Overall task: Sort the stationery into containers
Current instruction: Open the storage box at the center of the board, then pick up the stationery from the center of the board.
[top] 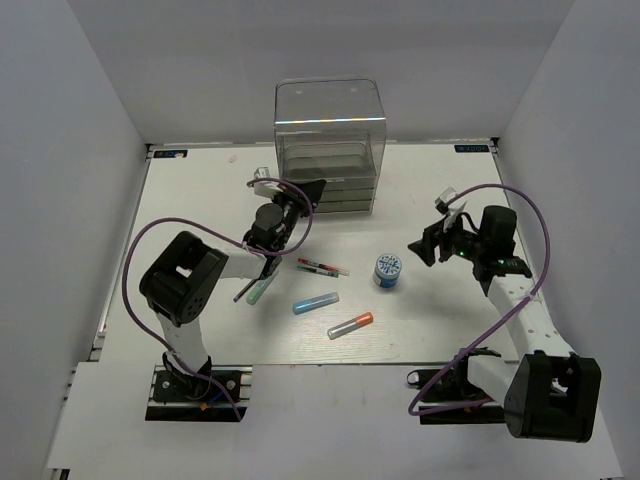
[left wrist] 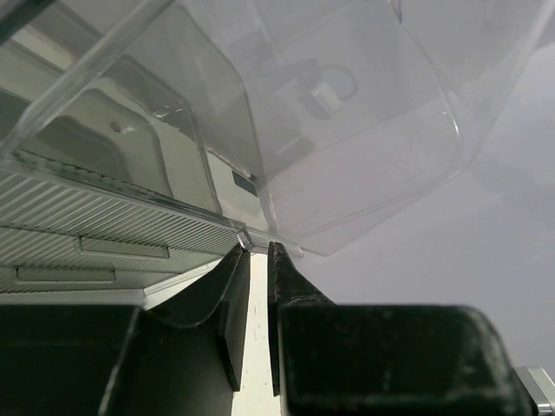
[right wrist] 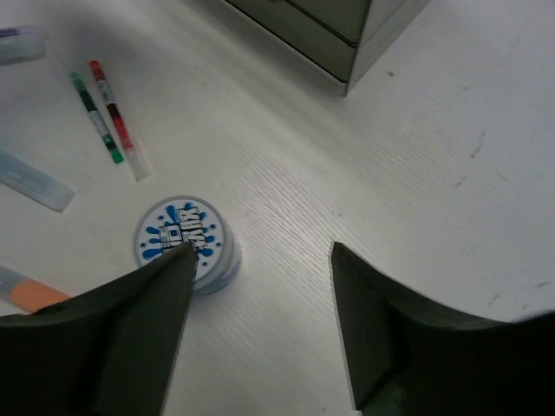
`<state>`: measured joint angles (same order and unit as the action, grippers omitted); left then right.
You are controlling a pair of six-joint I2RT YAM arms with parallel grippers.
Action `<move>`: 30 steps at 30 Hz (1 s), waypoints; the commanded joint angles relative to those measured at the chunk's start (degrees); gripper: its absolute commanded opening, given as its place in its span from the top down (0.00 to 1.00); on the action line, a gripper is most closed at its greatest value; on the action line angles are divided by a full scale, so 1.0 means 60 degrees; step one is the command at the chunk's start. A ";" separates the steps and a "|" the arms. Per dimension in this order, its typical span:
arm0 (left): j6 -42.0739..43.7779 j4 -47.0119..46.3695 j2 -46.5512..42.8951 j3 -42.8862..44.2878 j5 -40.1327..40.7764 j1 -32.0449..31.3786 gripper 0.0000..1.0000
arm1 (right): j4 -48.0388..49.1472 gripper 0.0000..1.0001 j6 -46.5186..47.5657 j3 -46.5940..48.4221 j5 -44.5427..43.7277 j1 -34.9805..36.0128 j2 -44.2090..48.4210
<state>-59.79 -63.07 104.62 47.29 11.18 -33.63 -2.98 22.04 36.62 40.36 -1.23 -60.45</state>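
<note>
We're looking at a white tub (right wrist: 182, 238) with blue splats, a light blue marker (top: 315, 303), an orange-tipped marker (top: 350, 324), and a clear organiser (top: 330, 145).

The right gripper (right wrist: 260, 260) is wide open above the white table (right wrist: 416, 156). Its left finger sits at the edge of a round blue-white tub (right wrist: 182, 236). Farther left lie a green pen (right wrist: 95, 117) and a red-marked pen (right wrist: 117, 121) side by side, a light blue pen (right wrist: 35, 182), and an orange-tipped pen (right wrist: 30, 295). A corner of the clear drawer box (right wrist: 338, 30) shows at the far side.

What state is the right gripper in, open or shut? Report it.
Open: the right gripper has its fingers wide apart in the wrist view, bare table between them, nothing gripped.
</note>
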 commanded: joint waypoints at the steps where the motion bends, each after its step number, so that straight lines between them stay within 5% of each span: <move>1: 0.0326 -0.0812 -0.0796 0.0161 -0.0091 -0.0021 0.75 | -0.0218 0.21 0.0689 0.0034 0.0903 0.0191 0.0143; 3: 0.0326 -0.0914 -0.0883 0.0161 -0.0091 -0.0021 0.75 | -0.0482 0.10 0.1157 0.0034 0.1109 0.0597 0.0113; 16: 0.0502 -0.0725 -0.1294 0.0249 -0.0179 -0.0021 0.75 | -0.0892 0.10 0.3882 -0.0245 0.0496 0.1831 -0.0998; 30: 0.0590 -0.0636 -0.1484 0.0162 -0.0267 -0.0021 0.75 | -0.0354 0.10 0.3549 -0.0097 -0.0939 0.2856 -0.2333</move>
<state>-57.01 -63.44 99.85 47.29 9.80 -33.78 -7.51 44.18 34.94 37.85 14.79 -73.43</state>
